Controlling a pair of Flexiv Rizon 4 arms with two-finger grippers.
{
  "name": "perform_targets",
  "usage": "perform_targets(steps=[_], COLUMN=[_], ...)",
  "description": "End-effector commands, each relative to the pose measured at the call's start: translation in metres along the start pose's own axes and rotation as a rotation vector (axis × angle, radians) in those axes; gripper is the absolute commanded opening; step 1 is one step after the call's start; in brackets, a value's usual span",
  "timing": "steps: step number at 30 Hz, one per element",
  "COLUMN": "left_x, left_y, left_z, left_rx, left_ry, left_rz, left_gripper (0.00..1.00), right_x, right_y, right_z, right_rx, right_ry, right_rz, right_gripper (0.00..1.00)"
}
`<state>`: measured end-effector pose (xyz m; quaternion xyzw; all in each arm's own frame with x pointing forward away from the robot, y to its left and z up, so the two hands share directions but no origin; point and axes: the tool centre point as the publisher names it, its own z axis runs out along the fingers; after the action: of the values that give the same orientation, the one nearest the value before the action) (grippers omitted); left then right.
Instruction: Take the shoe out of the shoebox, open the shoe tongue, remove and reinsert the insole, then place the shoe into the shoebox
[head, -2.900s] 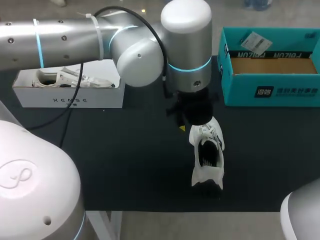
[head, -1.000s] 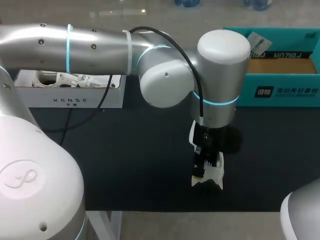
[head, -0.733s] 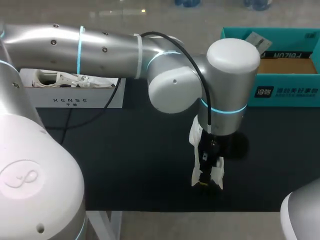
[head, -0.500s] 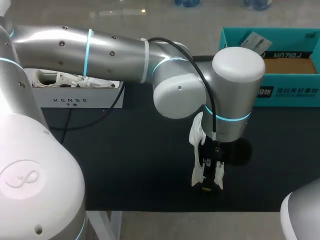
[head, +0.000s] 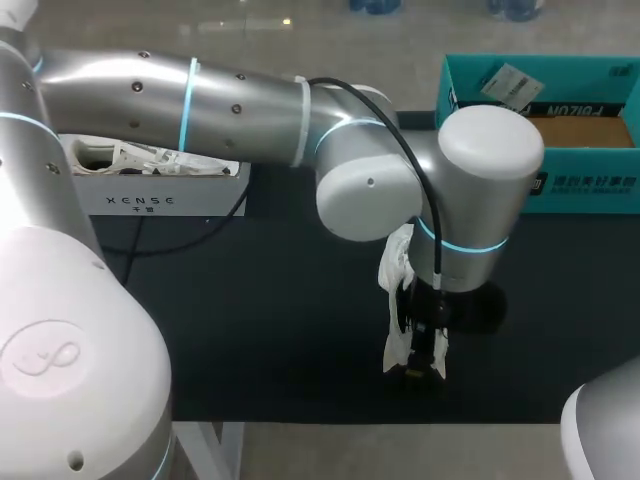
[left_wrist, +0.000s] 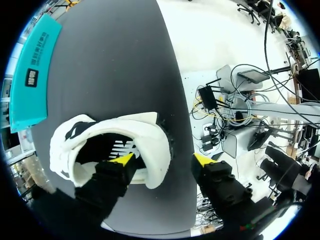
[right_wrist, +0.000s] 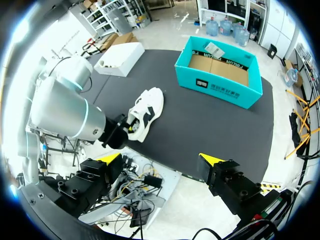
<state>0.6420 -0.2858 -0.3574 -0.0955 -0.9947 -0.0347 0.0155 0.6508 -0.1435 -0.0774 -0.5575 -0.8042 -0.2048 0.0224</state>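
Black matting (head: 250, 300) carries the white sneaker (head: 397, 262) at five o'clock, teal shoebox (head: 590, 190) at one. Left wrist: left gripper (left_wrist: 162, 159) spread astride the heel collar (left_wrist: 161, 145), one finger inside, probably to grip the heel. Right wrist: right gripper (right_wrist: 160, 159) released, hanging high, leaving the work unobstructed.

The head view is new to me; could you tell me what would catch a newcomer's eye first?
The silver left arm stretches across the table, its left gripper open at the white shoe near the front edge, one finger inside the opening. The teal shoebox stands open at the far right.
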Motion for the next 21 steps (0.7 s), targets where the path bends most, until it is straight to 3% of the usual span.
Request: perform_targets(steps=[1, 21], left_x=[0.0002, -0.005], left_y=[-0.001, -0.0004], left_z=[0.0017, 0.0045], left_rx=[0.005, 0.024], left_ry=[0.0, 0.042], left_rz=[-0.002, 0.022], left_gripper=[0.0, 0.0], right_x=[-0.0002, -0.0002], right_y=[0.0029, 0.0029], right_z=[-0.0007, -0.0007], right_rx=[0.007, 0.007], right_ry=[0.001, 0.001], right_rz=[0.001, 0.001], right_gripper=[1.0, 1.0])
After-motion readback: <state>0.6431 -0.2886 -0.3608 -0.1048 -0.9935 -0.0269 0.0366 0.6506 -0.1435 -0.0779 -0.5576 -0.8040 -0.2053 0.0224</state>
